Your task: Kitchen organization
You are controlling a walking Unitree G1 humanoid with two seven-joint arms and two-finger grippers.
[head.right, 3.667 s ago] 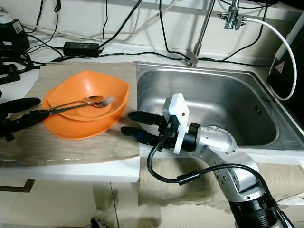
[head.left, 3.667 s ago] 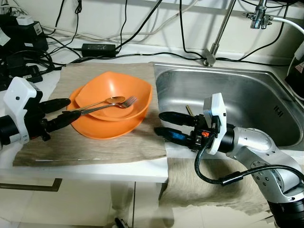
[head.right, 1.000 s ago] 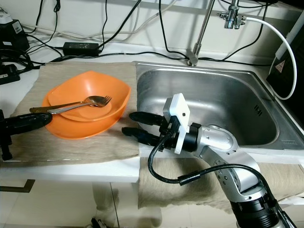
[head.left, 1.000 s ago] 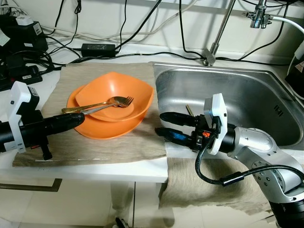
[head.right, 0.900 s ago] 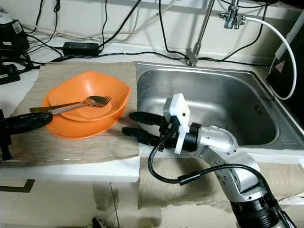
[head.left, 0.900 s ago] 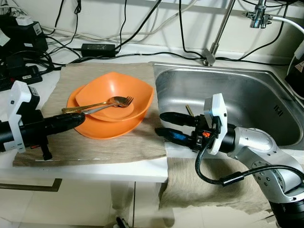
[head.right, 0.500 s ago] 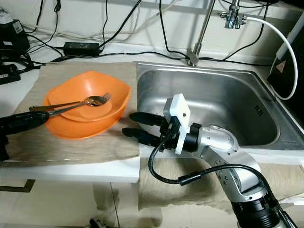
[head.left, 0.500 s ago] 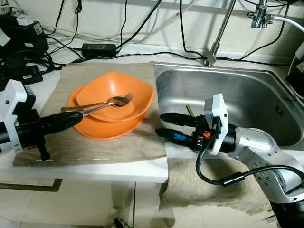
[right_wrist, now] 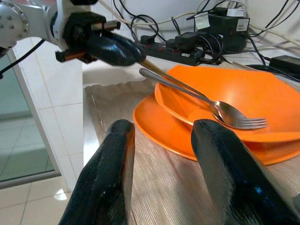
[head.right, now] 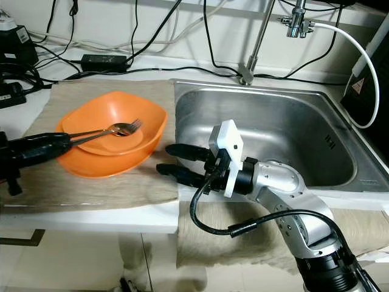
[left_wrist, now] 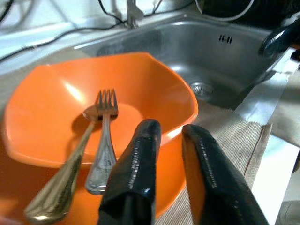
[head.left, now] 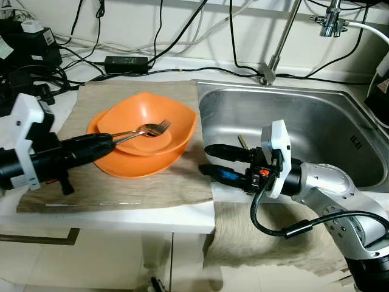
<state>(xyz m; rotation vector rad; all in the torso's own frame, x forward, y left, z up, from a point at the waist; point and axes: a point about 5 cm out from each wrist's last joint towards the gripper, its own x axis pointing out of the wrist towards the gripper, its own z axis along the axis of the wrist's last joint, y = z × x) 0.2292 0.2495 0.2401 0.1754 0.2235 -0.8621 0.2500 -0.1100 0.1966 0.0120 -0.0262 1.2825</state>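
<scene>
Two pieces of cutlery, a fork (head.left: 159, 128) and a spoon (head.left: 143, 129), are seen lying together in an orange bowl (head.left: 173, 118) nested on an orange plate (head.left: 137, 166), which is set on a beige mat (head.left: 176, 179) on the counter (head.left: 36, 210) beside a steel sink (head.left: 316, 121). Their handles are laid over the bowl's left rim. The left pincer (head.left: 111, 142) is held at that rim beside the handle ends; its fingers (left_wrist: 136, 173) are shown a narrow gap apart in the wrist view, with nothing gripped between them. The right pincer (head.right: 166, 158) is held wide open and empty at the sink's near left corner, pointed toward the bowl. A small object in the sink cannot be identified.

The cutlery is judged light, rigid and slippery, best taken across the thin handles where they overhang the rim. The bowl looks light and stiff, and could be shifted if the handles are nudged.
</scene>
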